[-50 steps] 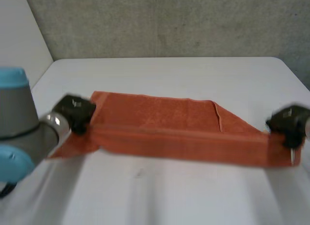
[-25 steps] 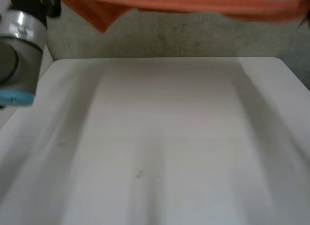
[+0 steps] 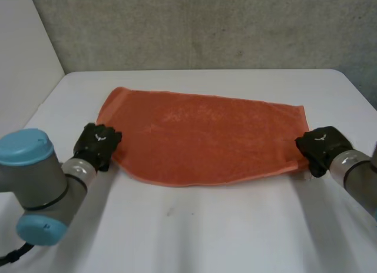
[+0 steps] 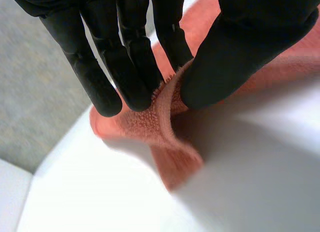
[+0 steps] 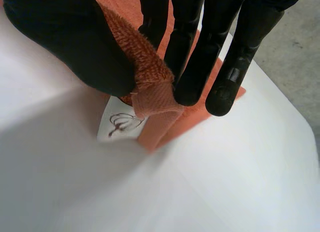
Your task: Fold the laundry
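White table (image 3: 206, 226), grey wall (image 3: 206, 26) behind; orange terry towel (image 3: 200, 137) is laid lengthwise across the middle, ends pinched by left hand (image 3: 97, 145) and right hand (image 3: 321, 146).

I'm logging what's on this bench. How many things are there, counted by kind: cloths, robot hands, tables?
orange towel: 1
hands: 2, the left hand and the right hand
white table: 1
Total: 4

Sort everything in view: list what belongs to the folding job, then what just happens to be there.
In the job: orange towel, spread out; left hand, pinching its left edge; right hand, pinching its right corner.
Not in the job: white table; grey wall.
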### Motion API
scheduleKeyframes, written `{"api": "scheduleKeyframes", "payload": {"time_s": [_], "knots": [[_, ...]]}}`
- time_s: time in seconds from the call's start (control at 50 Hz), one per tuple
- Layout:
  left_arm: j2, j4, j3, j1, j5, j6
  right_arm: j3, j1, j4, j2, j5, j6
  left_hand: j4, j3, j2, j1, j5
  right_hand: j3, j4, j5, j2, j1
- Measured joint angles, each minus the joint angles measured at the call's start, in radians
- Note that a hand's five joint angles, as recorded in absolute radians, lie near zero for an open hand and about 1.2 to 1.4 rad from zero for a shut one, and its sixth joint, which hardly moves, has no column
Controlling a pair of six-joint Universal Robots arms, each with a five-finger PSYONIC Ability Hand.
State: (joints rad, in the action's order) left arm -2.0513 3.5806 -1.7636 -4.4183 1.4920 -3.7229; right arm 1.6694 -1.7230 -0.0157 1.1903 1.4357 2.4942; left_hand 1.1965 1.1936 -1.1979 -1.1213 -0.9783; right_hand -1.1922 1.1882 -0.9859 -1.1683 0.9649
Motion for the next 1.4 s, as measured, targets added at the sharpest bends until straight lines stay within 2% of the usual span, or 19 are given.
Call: {"api": "scheduleKeyframes", "payload": {"time_s": [0.14, 0.16, 0.2, 0.28, 0.32, 0.42, 0.5, 0.56, 0.58, 0.7, 0.78, 0.9, 1.04, 1.08, 1.1, 1.12, 1.16, 1.24, 1.4], "knots": [[0.229, -0.292, -0.134, -0.029, 0.039, -0.067, 0.044, 0.092, 0.300, 0.206, -0.007, -0.188, 0.000, 0.000, 0.000, 0.000, 0.000, 0.000, 0.000, 0.000, 0.000, 0.000], [0.303, -0.393, -0.157, -0.031, 0.047, -0.080, 0.054, 0.121, 0.388, 0.246, -0.011, -0.248, 0.000, 0.000, 0.000, 0.000, 0.000, 0.000, 0.000, 0.000, 0.000, 0.000], [0.368, -0.480, -0.171, -0.031, 0.050, -0.089, 0.063, 0.151, 0.464, 0.275, -0.013, -0.309, 0.000, 0.000, 0.000, 0.000, 0.000, 0.000, 0.000, 0.000, 0.000, 0.000], [0.463, -0.592, -0.168, -0.024, 0.046, -0.098, 0.068, 0.199, 0.548, 0.301, -0.021, -0.416, 0.000, 0.000, 0.000, 0.000, 0.000, 0.000, 0.000, 0.000, 0.000, 0.000], [0.477, -0.598, -0.151, -0.019, 0.041, -0.100, 0.063, 0.210, 0.544, 0.296, -0.028, -0.446, 0.000, 0.000, 0.000, 0.000, 0.000, 0.000, 0.000, 0.000, 0.000, 0.000], [0.413, -0.530, -0.073, -0.004, 0.035, -0.101, 0.024, 0.210, 0.467, 0.215, -0.037, -0.448, 0.000, 0.000, 0.000, 0.000, 0.000, 0.000, 0.000, 0.000, 0.000, 0.000], [0.261, -0.435, 0.036, 0.007, 0.033, -0.103, -0.046, 0.179, 0.346, 0.097, -0.035, -0.382, 0.000, 0.000, 0.000, 0.000, 0.000, 0.000, 0.000, 0.000, 0.000, 0.000], [0.242, -0.425, 0.050, 0.008, 0.033, -0.103, -0.058, 0.172, 0.327, 0.081, -0.034, -0.368, 0.000, 0.000, 0.000, 0.000, 0.000, 0.000, 0.000, 0.000, 0.000, 0.000], [0.113, -0.363, 0.152, 0.018, 0.033, -0.117, -0.118, 0.135, 0.248, 0.001, -0.014, -0.308, 0.000, 0.000, 0.000, 0.000, 0.000, 0.000, 0.000, 0.000, 0.000, 0.000], [-0.039, -0.288, 0.295, 0.031, 0.032, -0.162, -0.180, 0.098, 0.181, -0.082, 0.025, -0.262, 0.000, 0.000, 0.000, 0.000, 0.000, 0.000, 0.000, 0.000, 0.000, 0.000], [-0.210, -0.171, 0.479, 0.042, 0.025, -0.243, -0.270, 0.048, 0.086, -0.196, 0.124, -0.225, 0.000, 0.000, 0.000, 0.000, 0.000, 0.000, 0.000, 0.000, 0.000, 0.000], [-0.309, -0.098, 0.595, 0.043, -0.019, -0.280, -0.306, 0.021, -0.021, -0.244, 0.184, -0.200, 0.000, 0.000, 0.000, 0.000, 0.000, 0.000, 0.000, 0.000, 0.000, 0.000], [-0.372, -0.078, 0.666, 0.042, -0.103, -0.285, -0.313, -0.001, -0.119, -0.262, 0.197, -0.181, -0.001, -0.001, 0.005, 0.003, 0.001, 0.017, -0.017, 0.009, 0.016, -0.005], [-0.385, -0.077, 0.670, 0.042, -0.125, -0.285, -0.317, -0.012, -0.155, -0.270, 0.198, -0.174, -0.195, -0.192, 0.196, 0.179, 0.166, 0.561, -0.559, 0.519, 0.553, -0.485], [-0.390, -0.077, 0.665, 0.042, -0.134, -0.284, -0.319, -0.016, -0.163, -0.272, 0.198, -0.172, -0.505, -0.495, 0.504, 0.533, 0.473, 0.736, -0.732, 0.695, 0.729, -0.627], [-0.390, -0.077, 0.665, 0.042, -0.134, -0.284, -0.319, -0.016, -0.163, -0.272, 0.198, -0.172, -0.505, -0.495, 0.504, 0.533, 0.473, 0.736, -0.732, 0.695, 0.729, -0.627], [-0.392, -0.074, 0.648, 0.042, -0.144, -0.284, -0.322, -0.019, -0.170, -0.273, 0.199, -0.169, -0.848, -0.830, 0.854, 0.859, 0.809, 0.945, -0.937, 0.897, 0.922, -0.752], [-0.385, -0.064, 0.620, 0.042, -0.148, -0.284, -0.324, -0.022, -0.174, -0.274, 0.201, -0.155, -0.992, -0.980, 0.990, 0.918, 0.935, 0.987, -0.962, 0.925, 0.955, -0.768], [-0.318, -0.045, 0.550, 0.041, -0.147, -0.277, -0.304, -0.023, -0.163, -0.239, 0.200, -0.075, -0.993, -0.982, 0.995, 0.918, 0.935, 0.987, -0.962, 0.925, 0.955, -0.768]]}}
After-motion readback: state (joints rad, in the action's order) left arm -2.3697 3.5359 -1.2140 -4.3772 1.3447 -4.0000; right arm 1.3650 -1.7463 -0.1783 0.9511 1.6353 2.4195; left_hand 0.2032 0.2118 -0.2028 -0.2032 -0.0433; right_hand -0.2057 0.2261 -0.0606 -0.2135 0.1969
